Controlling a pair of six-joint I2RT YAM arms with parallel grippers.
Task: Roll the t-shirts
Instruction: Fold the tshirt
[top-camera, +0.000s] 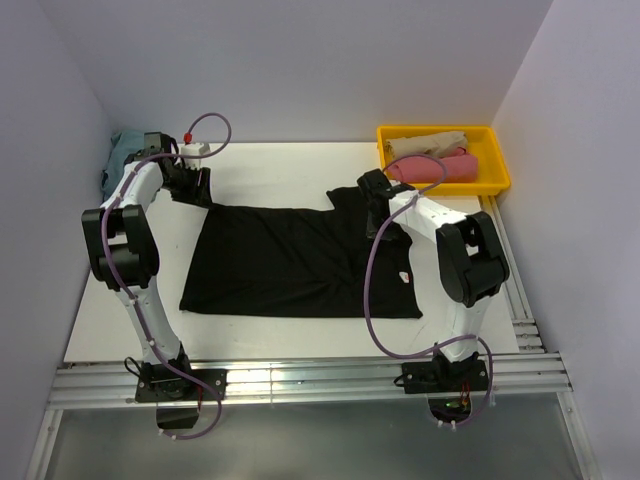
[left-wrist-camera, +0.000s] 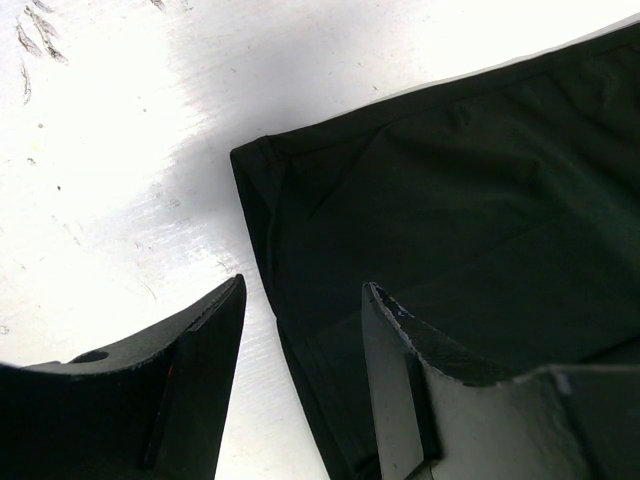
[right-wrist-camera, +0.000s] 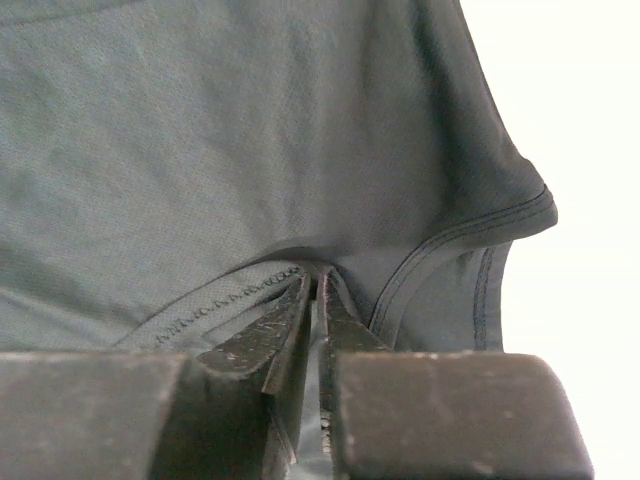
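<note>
The white table (top-camera: 270, 165) carries a large black cloth t-shirt (top-camera: 290, 265), spread flat across its middle, not yet rolled. Its far edge runs between the two arms, which seems to be why both have reached there: to take that edge at either end and start the roll evenly.

In the table's far right corner sits a yellow plastic bin (top-camera: 500, 165), apparently the place for finished rolls. It holds a rolled beige cloth shirt (top-camera: 425, 143) and, touching it on the near side, a rolled pink cloth shirt (top-camera: 445, 168). A crumpled dusty-blue cloth shirt (top-camera: 122, 155) waits at the far left corner.

The right gripper (right-wrist-camera: 315, 285) is clenched on a raised fold of the black shirt beside its sleeve hem. The left gripper (left-wrist-camera: 305, 290) is released, its jaws apart over the shirt's far left corner, grasping nothing.
</note>
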